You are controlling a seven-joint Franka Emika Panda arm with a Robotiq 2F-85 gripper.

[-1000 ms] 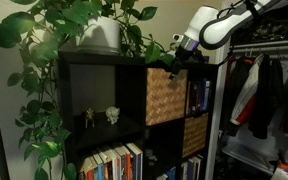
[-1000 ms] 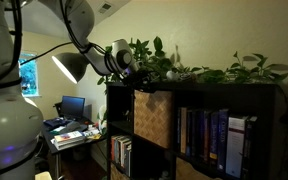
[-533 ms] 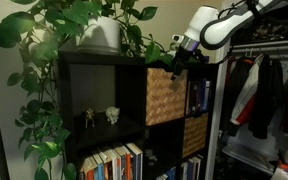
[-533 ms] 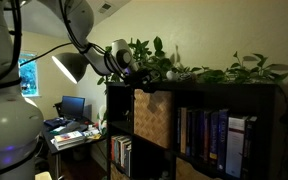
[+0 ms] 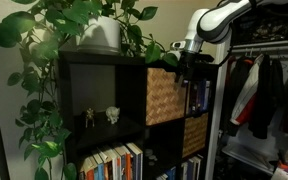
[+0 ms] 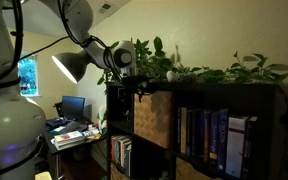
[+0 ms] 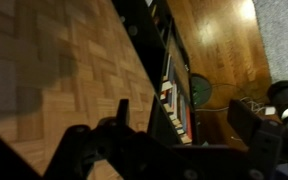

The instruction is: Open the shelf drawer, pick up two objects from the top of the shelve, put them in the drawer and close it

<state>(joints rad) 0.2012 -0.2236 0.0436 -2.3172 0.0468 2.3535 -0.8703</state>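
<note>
The woven wicker drawer [image 5: 164, 95] sits in an upper cube of the black shelf [image 5: 94, 85]; it also shows in an exterior view [image 6: 152, 118] and fills the left of the wrist view [image 7: 54, 60]. My gripper [image 5: 185, 66] hangs at the drawer's upper outer corner, also seen in an exterior view [image 6: 139, 86]. In the wrist view its fingers [image 7: 184, 125] stand apart and empty, with the dark shelf edge running between them. A white pot [image 5: 102, 35] with leafy plants stands on the shelf top. Small objects on the top are hard to make out among the leaves.
Books [image 5: 114, 163] fill lower cubes, and more books [image 6: 209, 135] stand beside the drawer. Two small figures [image 5: 100, 116] sit in an open cube. Clothes [image 5: 259, 95] hang on a rack next to the shelf. A desk with a monitor [image 6: 72, 108] stands behind.
My gripper has turned to point downward and moved a little down and outward in front of the drawer's corner. The drawer has not moved.
</note>
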